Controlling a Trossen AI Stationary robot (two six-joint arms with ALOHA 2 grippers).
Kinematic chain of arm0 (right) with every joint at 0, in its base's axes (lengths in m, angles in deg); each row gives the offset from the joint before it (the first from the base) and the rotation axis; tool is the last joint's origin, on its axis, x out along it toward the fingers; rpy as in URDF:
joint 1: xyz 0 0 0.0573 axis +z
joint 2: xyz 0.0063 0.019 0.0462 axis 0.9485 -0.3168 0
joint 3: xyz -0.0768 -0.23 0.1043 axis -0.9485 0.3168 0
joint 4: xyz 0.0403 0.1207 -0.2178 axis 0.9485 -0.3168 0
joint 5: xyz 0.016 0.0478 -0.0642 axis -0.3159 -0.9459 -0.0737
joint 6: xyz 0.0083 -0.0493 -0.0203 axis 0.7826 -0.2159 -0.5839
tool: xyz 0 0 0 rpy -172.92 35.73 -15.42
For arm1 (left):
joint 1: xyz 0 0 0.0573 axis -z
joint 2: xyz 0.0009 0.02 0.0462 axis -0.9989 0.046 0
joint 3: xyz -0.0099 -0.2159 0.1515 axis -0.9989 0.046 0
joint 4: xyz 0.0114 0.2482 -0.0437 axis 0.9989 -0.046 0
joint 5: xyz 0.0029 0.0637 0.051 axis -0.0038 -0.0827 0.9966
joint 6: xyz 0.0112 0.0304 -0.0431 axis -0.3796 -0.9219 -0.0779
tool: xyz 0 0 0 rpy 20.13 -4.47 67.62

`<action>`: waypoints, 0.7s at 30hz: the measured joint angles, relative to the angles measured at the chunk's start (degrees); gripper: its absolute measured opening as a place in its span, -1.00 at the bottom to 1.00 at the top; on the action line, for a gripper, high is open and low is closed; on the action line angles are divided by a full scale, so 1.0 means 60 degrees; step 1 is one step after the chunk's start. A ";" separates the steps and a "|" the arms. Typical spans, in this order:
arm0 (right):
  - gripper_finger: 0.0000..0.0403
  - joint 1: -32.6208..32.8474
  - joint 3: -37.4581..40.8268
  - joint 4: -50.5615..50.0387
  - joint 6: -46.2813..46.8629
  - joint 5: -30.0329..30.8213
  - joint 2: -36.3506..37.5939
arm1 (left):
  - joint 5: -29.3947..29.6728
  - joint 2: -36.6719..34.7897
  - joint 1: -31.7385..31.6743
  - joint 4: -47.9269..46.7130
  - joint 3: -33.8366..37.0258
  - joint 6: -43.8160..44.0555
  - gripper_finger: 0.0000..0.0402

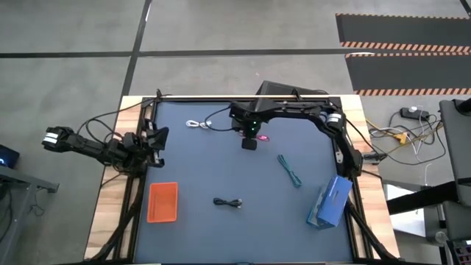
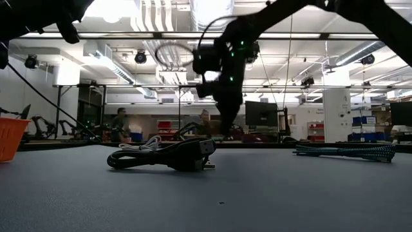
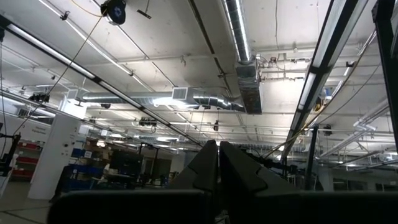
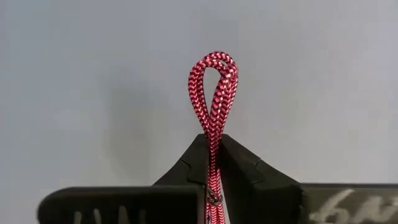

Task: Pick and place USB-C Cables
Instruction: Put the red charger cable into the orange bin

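Observation:
My right gripper (image 1: 252, 141) hangs over the far middle of the table, shut on the magenta-pink cable (image 1: 263, 138). My left gripper (image 3: 217, 144) waits at the table's left edge, shut on nothing, pointing up at the ceiling. The white cable (image 1: 196, 125) lies near the far edge, left of the right gripper. On the right half lies the teal-blue cable (image 1: 289, 171). The black cable (image 1: 228, 203) rests near the front middle and shows large in the low view (image 2: 167, 154). The orange tray (image 1: 163, 202) sits at the near left. My right gripper pinches the magenta-pink cable between its two fingers (image 4: 242, 168), coming from above and pointing down. The strands run back between the fingers, and a folded loop end (image 4: 213, 81) sticks out past the fingertips. Whether the cable is clear of the table I cannot tell.
A flat blue box (image 1: 329, 202) lies at the near right corner of the table. Robot wiring runs along the far edge (image 1: 221, 118). Open mat lies between the black cable and the right gripper. People stand in the room far behind the table (image 2: 119, 125).

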 joint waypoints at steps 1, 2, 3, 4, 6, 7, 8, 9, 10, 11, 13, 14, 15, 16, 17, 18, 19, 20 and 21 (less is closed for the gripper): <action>-0.93 0.0090 0.0000 0.0146 0.0103 -0.0179 0.0137 | -0.0002 -0.0003 0.0000 0.0000 0.0000 0.0000 -0.99; -0.93 0.0202 0.0008 0.0263 0.0190 -0.0299 0.0259 | -0.0002 -0.0002 0.0000 0.0006 0.0000 0.0000 -0.99; -0.93 0.0322 0.0034 0.0394 0.0280 -0.0386 0.0378 | -0.0001 0.0000 0.0000 0.0009 0.0000 0.0000 -0.99; -0.93 0.0441 0.0071 0.0573 0.0323 -0.0440 0.0506 | -0.0002 -0.0003 0.0000 0.0005 0.0000 0.0000 -0.99; -0.93 0.0710 0.0185 0.1026 0.0397 -0.0436 0.0757 | -0.0002 -0.0010 0.0000 0.0005 0.0000 0.0000 -0.99; -0.93 0.0847 0.0253 0.1286 0.0466 -0.0440 0.0918 | -0.0002 -0.0003 0.0000 0.0018 0.0000 0.0000 -0.99; -0.93 0.0997 0.0352 0.1574 0.0559 -0.0440 0.1078 | -0.0002 0.0000 0.0000 0.0015 0.0000 0.0000 -0.99; -0.93 0.1148 0.0488 0.1918 0.0623 -0.0443 0.1267 | -0.0002 -0.0003 0.0000 0.0009 0.0000 0.0000 -0.99; -0.93 0.1286 0.0668 0.2345 0.0740 -0.0443 0.1471 | -0.0002 -0.0004 0.0000 0.0011 0.0000 0.0000 -0.99; -0.93 0.1432 0.0864 0.2806 0.0831 -0.0443 0.1653 | -0.0002 0.0001 0.0000 0.0011 0.0000 0.0000 -0.99; -0.93 0.1709 0.1356 0.3793 0.1011 -0.0439 0.2027 | -0.0002 0.0040 0.0000 0.0014 0.0000 0.0001 -0.99; -0.93 0.1851 0.1668 0.4478 0.1065 -0.0432 0.2180 | -0.0002 0.0054 0.0000 0.0007 0.0000 0.0004 -0.99; -0.93 0.1981 0.1981 0.5317 0.1099 -0.0422 0.2318 | -0.0002 0.0067 0.0000 0.0007 0.0000 0.0001 -0.99; -0.93 0.2095 0.2309 0.6220 0.1147 -0.0378 0.2445 | -0.0002 0.0086 0.0000 0.0011 0.0000 0.0000 -0.99; -0.93 0.2228 0.2668 0.7194 0.1172 -0.0294 0.2542 | -0.0002 0.0118 0.0000 0.0022 0.0000 0.0000 -0.99; -0.93 0.2347 0.3037 0.8241 0.1169 -0.0233 0.2633 | -0.0002 0.0145 0.0000 0.0025 0.0000 0.0000 -0.99; -0.93 0.2445 0.3389 0.9279 0.1147 -0.0207 0.2713 | -0.0002 0.0153 0.0000 0.0019 0.0000 0.0000 -0.99; -0.93 0.2538 0.3739 1.0268 0.1113 -0.0186 0.2748 | -0.0002 0.0153 0.0000 0.0020 0.0000 0.0000 -0.99; -0.93 0.2615 0.4096 1.1210 0.1098 -0.0188 0.2778 | 0.0001 0.0159 0.0000 0.0018 0.0000 0.0000 -0.99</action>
